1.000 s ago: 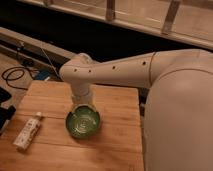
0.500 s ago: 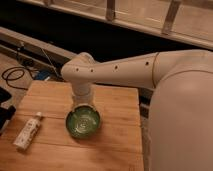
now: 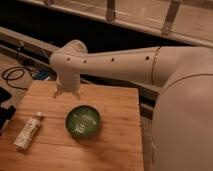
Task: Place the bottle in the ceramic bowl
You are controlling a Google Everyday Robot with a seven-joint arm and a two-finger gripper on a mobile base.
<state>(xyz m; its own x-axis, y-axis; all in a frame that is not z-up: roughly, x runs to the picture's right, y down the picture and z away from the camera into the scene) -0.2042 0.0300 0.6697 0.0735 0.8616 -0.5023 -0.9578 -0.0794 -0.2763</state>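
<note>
On the left, the bottle (image 3: 27, 131) lies flat on the wooden table (image 3: 116, 142), cap toward the far side, so it is not yet picked up. Beyond it and to the right, the gripper (image 3: 66, 93) hangs pointing down over the table's far part, well apart from the bottle. Whether it is wide or narrow cannot be told, but it carries no bottle. The ceramic bowl (image 3: 83, 121) stands upright near the middle, ready to receive it. The white arm (image 3: 117, 62) reaches in from the right.

The counter (image 3: 115, 107) is matt, grained wood. The bowl (image 3: 83, 121) looks like glossy glazed ceramic. The bottle (image 3: 27, 132) is smooth white plastic. The gripper (image 3: 66, 93), above the counter's far edge behind the bowl, has a smooth, matt white shell.
</note>
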